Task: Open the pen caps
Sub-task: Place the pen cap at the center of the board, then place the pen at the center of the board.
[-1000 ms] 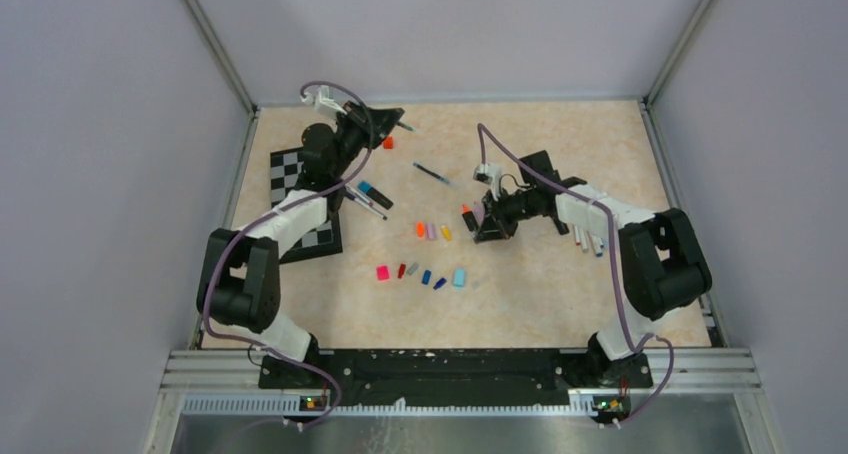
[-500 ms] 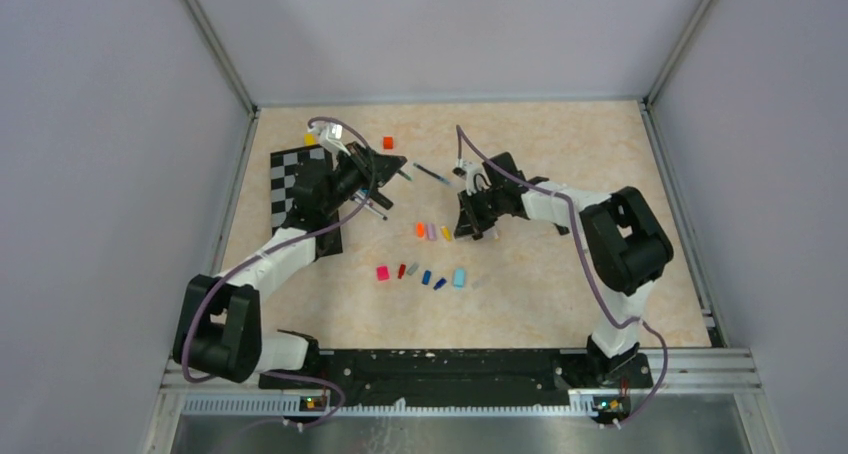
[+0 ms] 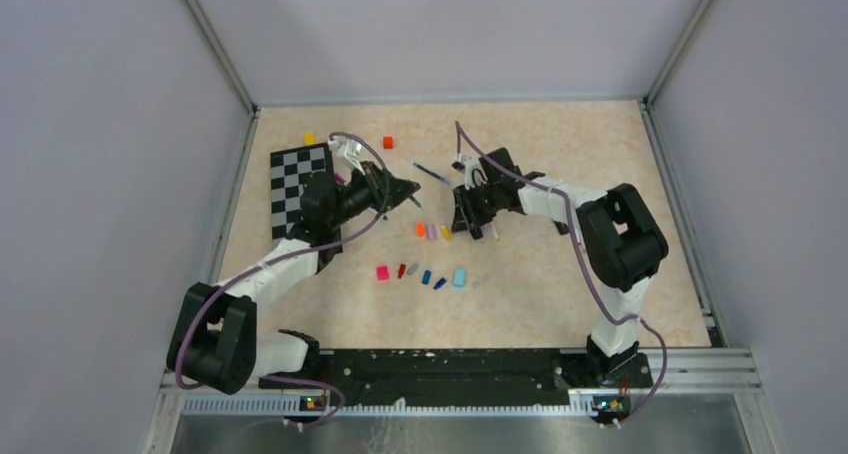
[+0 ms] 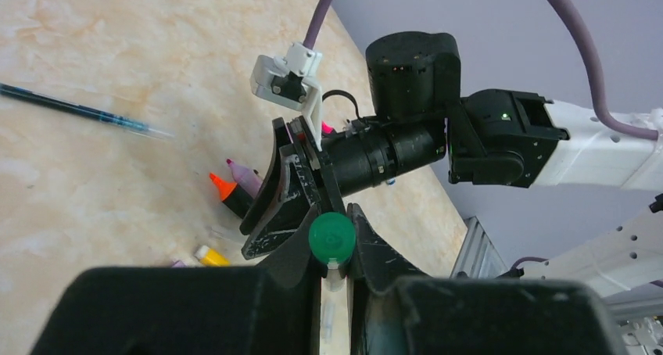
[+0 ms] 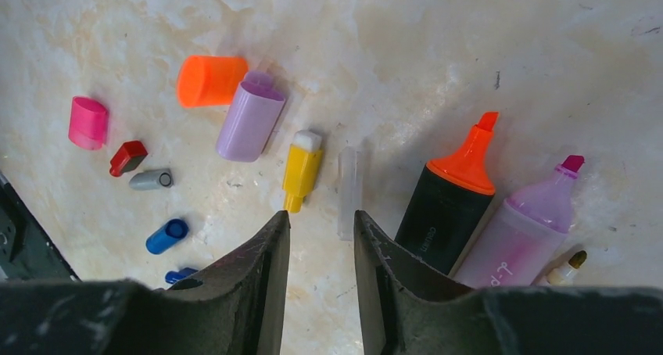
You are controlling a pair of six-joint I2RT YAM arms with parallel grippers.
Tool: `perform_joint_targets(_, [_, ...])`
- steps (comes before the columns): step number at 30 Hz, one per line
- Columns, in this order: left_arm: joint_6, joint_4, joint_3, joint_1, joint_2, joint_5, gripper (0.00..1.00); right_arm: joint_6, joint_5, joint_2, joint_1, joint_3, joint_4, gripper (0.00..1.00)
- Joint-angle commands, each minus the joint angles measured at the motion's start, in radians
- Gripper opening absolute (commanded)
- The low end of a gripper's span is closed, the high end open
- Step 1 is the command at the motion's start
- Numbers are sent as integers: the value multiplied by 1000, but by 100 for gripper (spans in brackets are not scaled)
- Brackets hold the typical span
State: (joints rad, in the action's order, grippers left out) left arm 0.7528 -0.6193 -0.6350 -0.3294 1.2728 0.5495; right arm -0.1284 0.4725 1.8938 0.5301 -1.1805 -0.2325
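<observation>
My left gripper point(image 4: 331, 220) point(image 3: 406, 190) is shut on a white pen with a green cap point(image 4: 331, 238), held above the table just left of my right gripper point(image 3: 464, 222). In the right wrist view the right gripper point(image 5: 321, 216) hangs open over bare table with nothing between its fingers. A clear cap point(image 5: 348, 191) lies just beyond its right fingertip. Loose pen caps lie ahead of it: yellow point(image 5: 301, 167), purple point(image 5: 250, 120), orange point(image 5: 209, 80), pink point(image 5: 87, 123), red point(image 5: 127, 157), grey point(image 5: 151, 180) and blue point(image 5: 166, 236). Uncapped orange point(image 5: 457, 195) and purple point(image 5: 524, 226) highlighters lie to its right.
A thin blue pen point(image 3: 432, 173) lies behind the grippers. The checkerboard point(image 3: 295, 179) sits at the left under the left arm. A red cube point(image 3: 388, 142) and a yellow cube point(image 3: 309, 138) are near the back. A light blue cap point(image 3: 459, 277) ends the near row.
My left gripper swung from the back left toward the centre with its pen. My right gripper moved left to the caps, and its arm folded in.
</observation>
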Motion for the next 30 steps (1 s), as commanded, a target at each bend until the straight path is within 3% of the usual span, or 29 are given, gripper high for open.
perform_joint_targets(1, [-30,-52,12,-22,-15,38,0,52,14,-95,8,-29,-8,34])
perform_joint_targets(4, [-20,-75,19,-43,-2,48,1,163,72,-171,2,-16,-38,35])
perform_joint_targets(9, [0,-133,28,-91,39,54,1,537,329,-309,-38,-18,-221,35])
perform_joint_targets(13, [5,-172,16,-135,73,38,1,620,517,-393,-94,12,-276,38])
perform_joint_targets(20, [-9,-181,-33,-209,136,-2,1,537,752,-426,-137,77,-175,54])
perform_joint_targets(30, [53,-246,-17,-262,166,-93,1,203,732,-389,-130,176,157,57])
